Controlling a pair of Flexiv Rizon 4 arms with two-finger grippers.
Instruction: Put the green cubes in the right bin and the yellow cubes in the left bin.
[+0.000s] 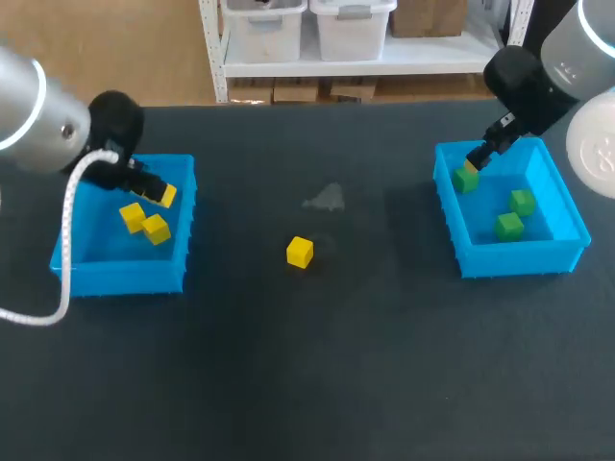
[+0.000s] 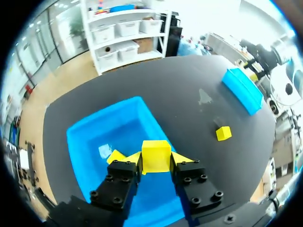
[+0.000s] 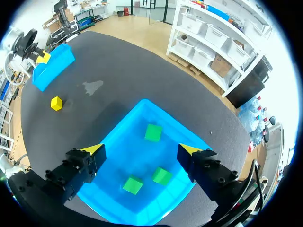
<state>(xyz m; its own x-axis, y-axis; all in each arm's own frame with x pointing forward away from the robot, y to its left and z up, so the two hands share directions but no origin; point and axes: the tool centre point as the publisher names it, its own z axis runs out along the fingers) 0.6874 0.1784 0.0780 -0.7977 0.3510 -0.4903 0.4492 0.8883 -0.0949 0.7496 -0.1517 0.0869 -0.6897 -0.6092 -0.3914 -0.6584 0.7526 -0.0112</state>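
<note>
The right bin (image 1: 509, 259) holds three green cubes (image 3: 152, 132), and the right gripper (image 3: 142, 150) gapes wide and empty above it. The left bin (image 1: 120, 277) holds two yellow cubes (image 1: 132, 216). The left gripper (image 2: 156, 158) clamps a third yellow cube (image 2: 155, 152) over it. A fourth yellow cube (image 1: 300, 252) lies on the table (image 1: 307, 375) between the bins.

Made up of rounded silver-grey links on the left arm (image 1: 24, 106) and right arm (image 1: 586, 43), with a thin pale-blue ring around the left one. Black at both wrists. Trailing a white cable (image 1: 67, 240) from the left wrist. Same build on left gripper (image 2: 156, 160) and right gripper (image 3: 142, 151): blocky black fingers (image 2: 113, 187), dotted with round black screws (image 2: 109, 178), tipped in bright yellow wedges.
</note>
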